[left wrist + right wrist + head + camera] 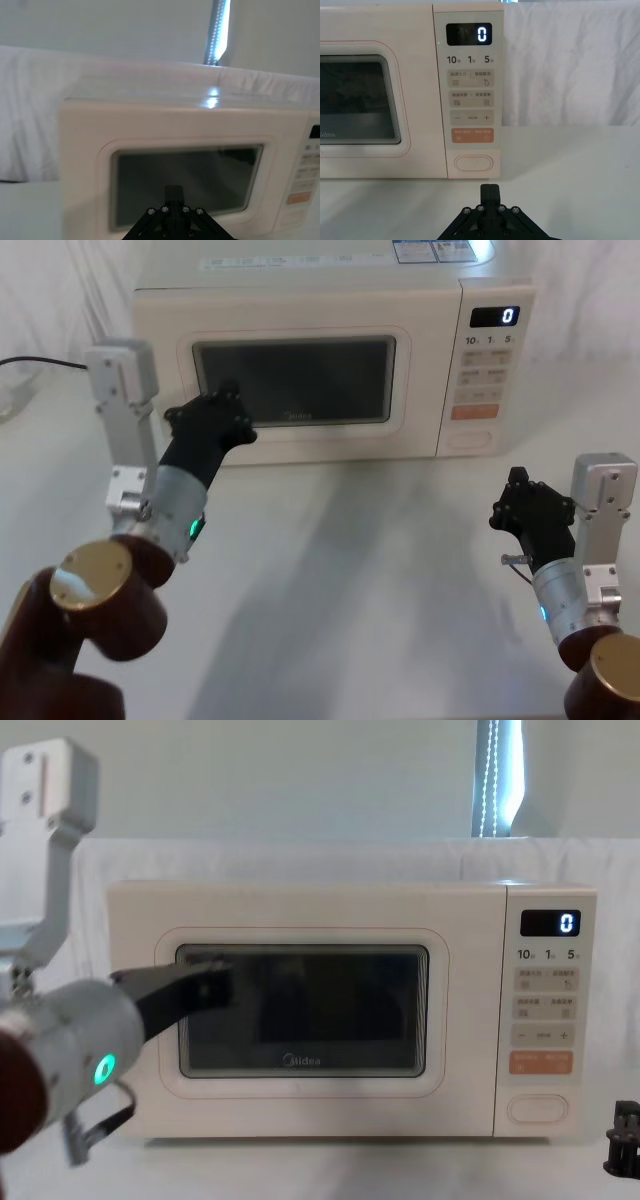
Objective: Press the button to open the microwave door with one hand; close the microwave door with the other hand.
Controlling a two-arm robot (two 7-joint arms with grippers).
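The microwave (300,300) is cream-white, and its door (300,920) carries a dark glass window. Its black display (468,34) shows a white "0". Beyond the right gripper's (490,189) black jaws sit an orange key (472,135) and the plain cream button (474,163). The left gripper (228,400) is black too. The worktop (380,570) is white.

The microwave (300,910) has a smooth cream shell, plastic or painted metal by the look of it, with a soft sheen along its top. Its door (160,380) carries dark glossy glass at the frame's centre. The button (474,163) looks like smooth matt plastic. Both grippers, left (225,398) and right (518,485), are matt black, on brushed silver-grey metal wrists. White wrinkled cloth (570,65) hangs behind; the table (360,570) is smooth matt white.
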